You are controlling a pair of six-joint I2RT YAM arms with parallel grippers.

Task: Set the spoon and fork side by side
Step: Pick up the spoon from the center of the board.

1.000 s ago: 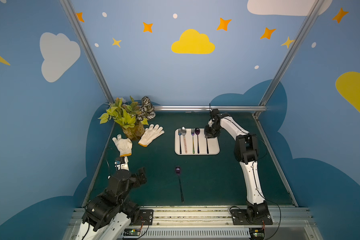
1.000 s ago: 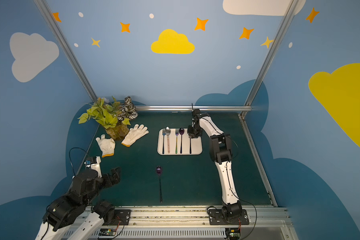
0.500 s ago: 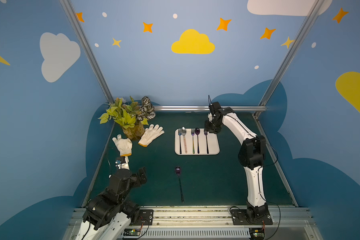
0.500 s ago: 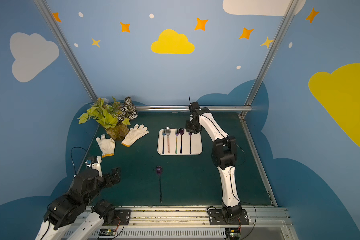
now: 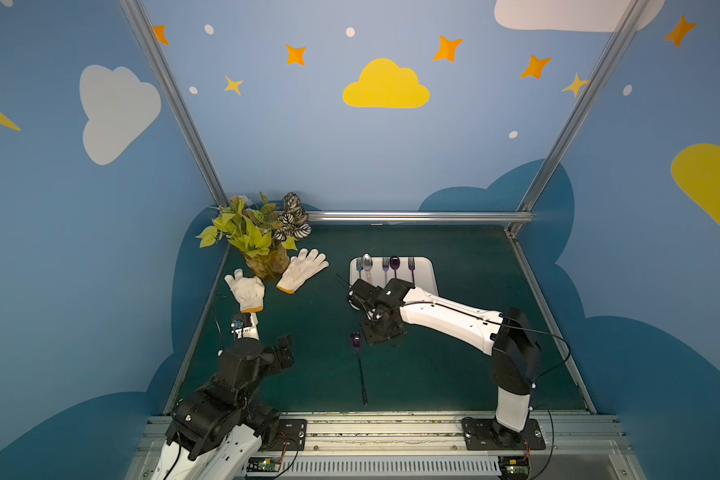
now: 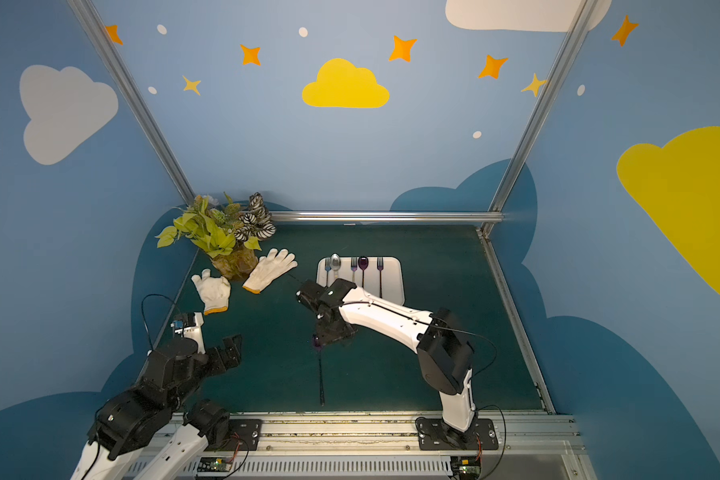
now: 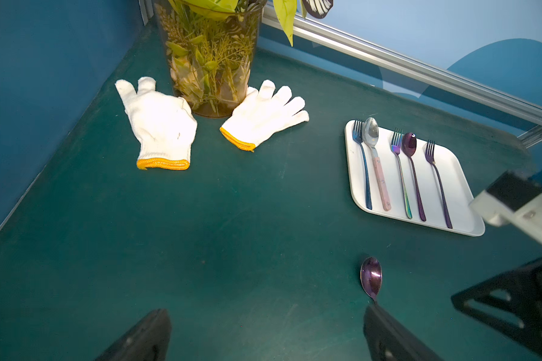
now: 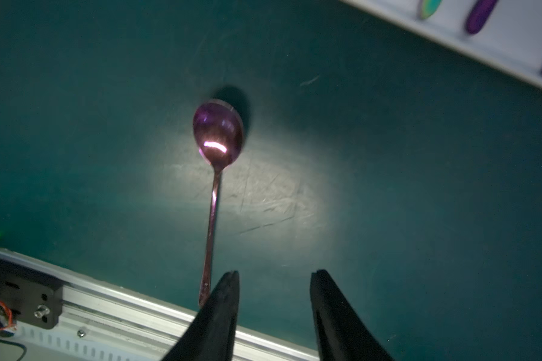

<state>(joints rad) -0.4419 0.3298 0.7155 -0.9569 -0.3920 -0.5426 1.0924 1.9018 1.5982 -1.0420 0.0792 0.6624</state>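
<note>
Whereas a second ago my right arm reached to the far end of the tray (image 7: 456, 184), it now stands on the near side of it, with my right claw (image 8: 273, 276) hovering above the loose purple spoon (image 8: 218, 134). The claw is released: both jaws stand apart with nothing between them. The spoon's handle end lies just beside one finger, not inside the gap. My left claw (image 7: 265, 312) has not moved. It is likewise spread wide and empty, high over the mat.

Meaning for the task: I judge that work at the tray is finished for now and that the loose purple spoon is the next item to pick up. It lies flat on the green mat, bowl towards the tray and apart from it.

Count:
- Forks: three, all on the tray: blue fork (image 7: 363, 165), iridescent fork (image 7: 401, 175), purple fork (image 7: 438, 184).
- Spoons: three: pink-handled spoon (image 7: 376, 165) and purple tray spoon (image 7: 415, 181) on the tray, plus the loose one.
- Trays: one.
- White gloves (image 7: 161, 122): two.
- Potted plant (image 7: 212, 62): one.

The blue and iridescent forks each have a spoon beside them. The purple fork has none, so the loose spoon probably belongs there.
</note>
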